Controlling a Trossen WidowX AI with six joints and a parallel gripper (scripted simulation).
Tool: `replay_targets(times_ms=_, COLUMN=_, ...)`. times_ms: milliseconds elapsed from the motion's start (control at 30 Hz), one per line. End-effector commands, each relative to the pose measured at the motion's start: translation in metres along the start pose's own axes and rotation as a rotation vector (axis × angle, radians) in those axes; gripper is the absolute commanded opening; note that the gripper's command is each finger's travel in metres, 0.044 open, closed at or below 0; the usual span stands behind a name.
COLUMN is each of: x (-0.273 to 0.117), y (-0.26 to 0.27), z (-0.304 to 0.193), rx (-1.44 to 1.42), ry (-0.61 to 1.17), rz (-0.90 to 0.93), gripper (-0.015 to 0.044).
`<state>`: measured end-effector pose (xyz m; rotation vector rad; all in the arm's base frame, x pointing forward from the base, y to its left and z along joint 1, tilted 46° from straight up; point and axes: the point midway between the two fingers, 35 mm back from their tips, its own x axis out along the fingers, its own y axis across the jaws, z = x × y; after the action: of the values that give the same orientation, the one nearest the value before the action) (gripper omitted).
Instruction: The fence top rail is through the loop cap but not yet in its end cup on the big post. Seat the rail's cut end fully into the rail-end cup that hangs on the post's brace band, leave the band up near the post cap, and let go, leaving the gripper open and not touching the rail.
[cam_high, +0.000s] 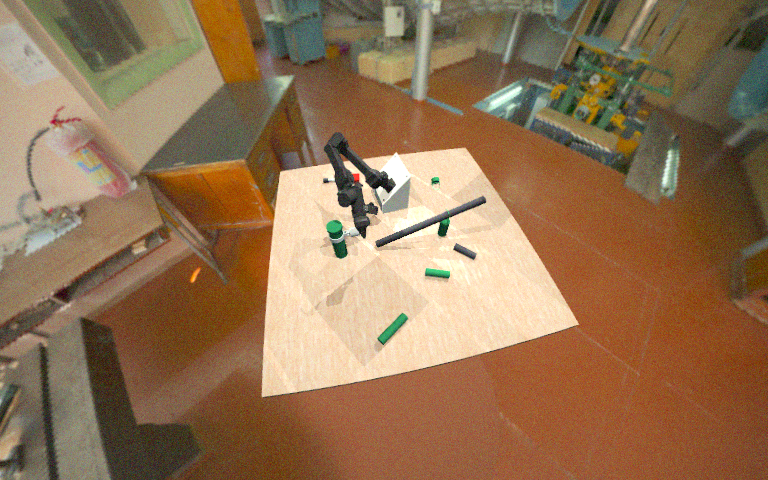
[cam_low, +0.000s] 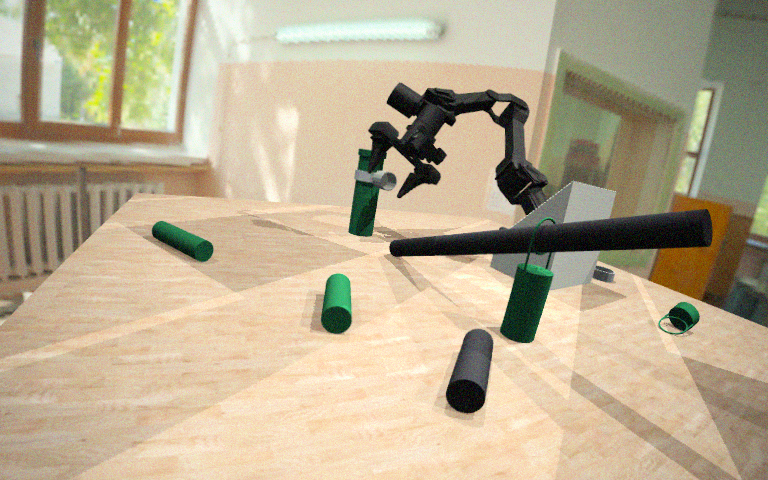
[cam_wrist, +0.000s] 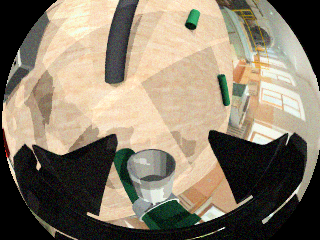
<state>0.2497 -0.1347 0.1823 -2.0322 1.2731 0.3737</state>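
The big green post (cam_high: 339, 249) (cam_low: 363, 210) stands upright. Its grey brace band (cam_low: 363, 176) sits a little below the cap, and the rail-end cup (cam_high: 352, 232) (cam_low: 387, 181) (cam_wrist: 150, 190) hangs on the side facing the rail, empty. The black rail (cam_high: 430, 221) (cam_low: 464, 242) (cam_wrist: 118, 45) passes through the wire loop (cam_low: 530, 244) on the shorter green post (cam_high: 443, 228) (cam_low: 525, 308). It slopes down to its end near the big post, low and apart from the cup. My gripper (cam_high: 369, 223) (cam_low: 385, 183) (cam_wrist: 164, 137) is open around the cup area, fingers spread on either side, holding nothing and away from the rail.
A grey sloped block (cam_high: 396, 199) (cam_low: 577, 249) stands near the arm base. A short black cylinder (cam_high: 464, 251) (cam_low: 470, 370) and green cylinders (cam_high: 437, 273) (cam_high: 393, 328) lie on the table. A spare loop cap (cam_high: 434, 180) (cam_low: 684, 315) lies toward the back in the top view.
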Motion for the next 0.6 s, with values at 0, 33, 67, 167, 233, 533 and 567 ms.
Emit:
replay_targets(times_ms=0, x=-0.006, y=-0.003, z=0.007, rx=-0.002, ry=0.001, rz=0.005, gripper=0.0440)
replay_targets(times_ms=33, x=-0.008, y=-0.004, z=0.009, rx=-0.003, ry=0.001, rz=0.005, gripper=0.0440)
replay_targets(times_ms=67, x=-0.010, y=-0.005, z=0.011, rx=-0.004, ry=0.001, rz=0.004, gripper=0.0440)
replay_targets(times_ms=167, x=-0.015, y=-0.007, z=0.016, rx=-0.008, ry=0.003, rz=0.002, gripper=0.0440)
replay_targets(times_ms=233, x=-0.012, y=-0.006, z=0.014, rx=0.003, ry=-0.004, rz=-0.001, gripper=0.0440)
replay_targets(times_ms=533, x=-0.026, y=-0.015, z=0.059, rx=0.499, ry=-0.036, rz=0.088, gripper=0.0440)
replay_targets(times_ms=567, x=-0.028, y=-0.016, z=0.063, rx=0.557, ry=-0.032, rz=0.097, gripper=0.0440)
